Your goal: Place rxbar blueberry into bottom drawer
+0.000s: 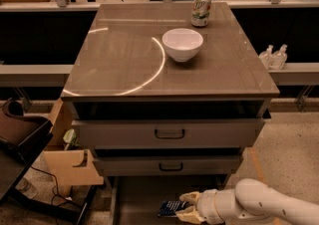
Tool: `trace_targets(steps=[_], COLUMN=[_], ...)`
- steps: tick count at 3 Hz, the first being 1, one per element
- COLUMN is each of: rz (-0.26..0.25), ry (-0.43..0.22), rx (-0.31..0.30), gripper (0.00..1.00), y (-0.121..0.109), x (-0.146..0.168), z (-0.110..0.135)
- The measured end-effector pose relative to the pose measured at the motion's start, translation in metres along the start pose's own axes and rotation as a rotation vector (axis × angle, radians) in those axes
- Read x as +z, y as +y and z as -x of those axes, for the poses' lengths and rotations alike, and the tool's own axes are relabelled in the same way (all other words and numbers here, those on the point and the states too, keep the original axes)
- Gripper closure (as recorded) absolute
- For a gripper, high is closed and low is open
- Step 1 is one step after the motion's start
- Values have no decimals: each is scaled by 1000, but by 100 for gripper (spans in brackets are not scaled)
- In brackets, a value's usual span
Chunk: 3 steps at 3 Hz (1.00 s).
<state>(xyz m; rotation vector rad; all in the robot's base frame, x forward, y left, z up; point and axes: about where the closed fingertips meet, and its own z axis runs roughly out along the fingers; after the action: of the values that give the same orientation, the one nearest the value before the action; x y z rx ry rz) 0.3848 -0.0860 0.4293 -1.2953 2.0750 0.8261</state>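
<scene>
The rxbar blueberry point(172, 207) sits low at the front of the scene, over the dark inside of the bottom drawer point(137, 196), which is pulled out from under the cabinet. We see the bar's navy wrapper with a pale patch, lying roughly level, its long side running left to right. The jaws are at its right end, just above the open drawer's right half. The bar sticks out to the left of them. We cannot tell whether the bar's underside touches the drawer floor or hangs just above it.

The white arm point(264, 201) reaches in from the lower right corner, crossing in front of the cabinet's right leg area. Above the bar, the middle drawer point(171, 167) and the top drawer point(169, 133) both show dark handles. The front of the middle drawer overhangs the back of the open tray, close above the jaws. On the tabletop point(124, 55), well apart from the bar, stand a white bowl point(182, 44) and, behind it near the far edge, a green-white soda can point(201, 8). A bright curved reflection arcs across the tabletop to the left of the bowl. Left of the cabinet a cardboard box point(70, 162) rests on the floor, and two small bottles point(275, 56) stand on a ledge to the right.

The jaws are closed to the thickness of the bar, one pale finger point(192, 198) above it and one below, pinching the wrapper's right end. They touch nothing else that we can make out.
</scene>
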Motion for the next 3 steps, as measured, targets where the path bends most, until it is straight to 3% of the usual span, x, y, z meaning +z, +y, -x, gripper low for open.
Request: trace_targets(steps=[2,3], rz=[35,62], ry=[-52,-106], rx=[41,91], gripper=[100,100], y=[-11,-23], x=[38,84], z=[-12,-30])
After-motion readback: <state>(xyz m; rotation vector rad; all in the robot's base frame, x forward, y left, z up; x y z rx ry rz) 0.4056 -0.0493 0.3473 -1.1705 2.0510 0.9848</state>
